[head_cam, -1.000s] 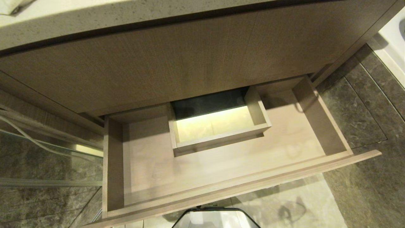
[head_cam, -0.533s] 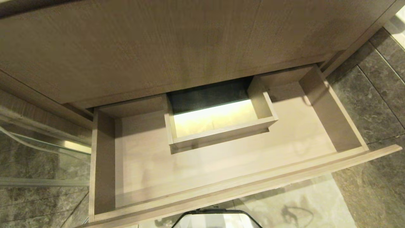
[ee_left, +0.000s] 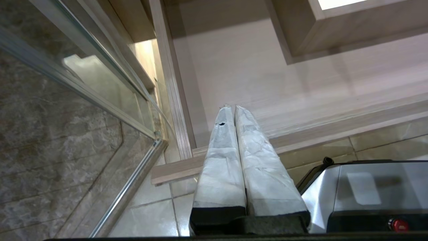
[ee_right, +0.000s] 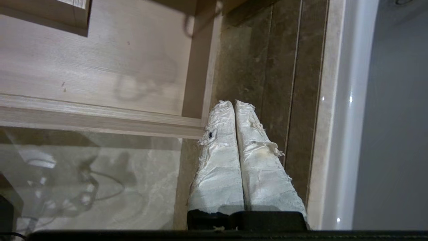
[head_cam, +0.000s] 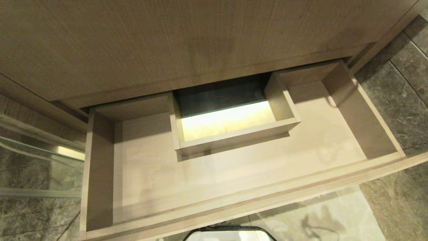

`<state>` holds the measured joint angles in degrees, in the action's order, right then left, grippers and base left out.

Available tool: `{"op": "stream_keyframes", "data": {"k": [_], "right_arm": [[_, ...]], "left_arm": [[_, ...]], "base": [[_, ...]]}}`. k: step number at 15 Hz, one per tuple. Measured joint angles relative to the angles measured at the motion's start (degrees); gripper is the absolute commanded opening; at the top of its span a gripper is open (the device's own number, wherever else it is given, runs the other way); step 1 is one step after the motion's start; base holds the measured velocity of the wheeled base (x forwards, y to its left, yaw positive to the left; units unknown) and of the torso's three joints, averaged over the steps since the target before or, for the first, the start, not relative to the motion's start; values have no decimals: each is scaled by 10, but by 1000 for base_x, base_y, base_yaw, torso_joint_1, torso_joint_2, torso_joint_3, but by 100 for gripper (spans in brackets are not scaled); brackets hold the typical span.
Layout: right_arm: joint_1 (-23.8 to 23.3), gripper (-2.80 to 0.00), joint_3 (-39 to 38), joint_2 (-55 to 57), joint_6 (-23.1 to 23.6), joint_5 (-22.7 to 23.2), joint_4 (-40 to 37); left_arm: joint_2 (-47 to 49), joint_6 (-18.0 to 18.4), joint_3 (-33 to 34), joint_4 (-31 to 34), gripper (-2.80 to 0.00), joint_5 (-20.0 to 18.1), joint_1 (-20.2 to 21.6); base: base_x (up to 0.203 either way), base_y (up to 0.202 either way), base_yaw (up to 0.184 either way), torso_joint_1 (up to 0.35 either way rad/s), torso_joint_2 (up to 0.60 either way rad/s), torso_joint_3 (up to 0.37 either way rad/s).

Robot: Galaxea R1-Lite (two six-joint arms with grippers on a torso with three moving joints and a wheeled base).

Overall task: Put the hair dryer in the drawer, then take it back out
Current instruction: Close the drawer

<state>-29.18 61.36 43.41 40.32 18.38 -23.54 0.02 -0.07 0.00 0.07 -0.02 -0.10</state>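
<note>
Head view: the drawer (head_cam: 234, 174) stands pulled out, pale grained wood, with a boxed rectangular cutout (head_cam: 230, 134); the whole scene sits higher and closer than before, so the camera moved.
Hair dryer: in none of the views.
Left wrist view: left tool (ee_left: 234, 108), tape-wrapped fingers pressed together, empty, over the drawer's corner.
Right wrist view: right tool (ee_right: 234, 103), closed, empty, above grey stone floor tiles (ee_right: 254, 67).

No text, label, brand, number or sign can be read in any view. The only candidate is a pale striped patch at the corner of the boxed cutout (ee_right: 79, 3), seen in the right wrist view well ahead of the right gripper (ee_right: 234, 103), across the floor of the drawer (ee_right: 100, 67); whether it carries print cannot be told.
</note>
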Motion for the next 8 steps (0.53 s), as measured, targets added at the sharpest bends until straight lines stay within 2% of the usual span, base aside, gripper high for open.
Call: {"op": "stream_keyframes", "data": {"k": [1,3,8], "right_arm": [[0,-280,0,0,-7,11,-2],[1,-280,0,0,-8,16,-1],[1,-280,-14,-1,-8,12,-2]], "left_arm": [[0,0,0,-1,-280,0,0],[0,0,0,1,-280,0,-1],[0,0,0,0,-280,0,0]], "base": [[0,0,0,32,141,212],[0,5,-103,88,104,126],[0,8,-198,31,38,56]]}}
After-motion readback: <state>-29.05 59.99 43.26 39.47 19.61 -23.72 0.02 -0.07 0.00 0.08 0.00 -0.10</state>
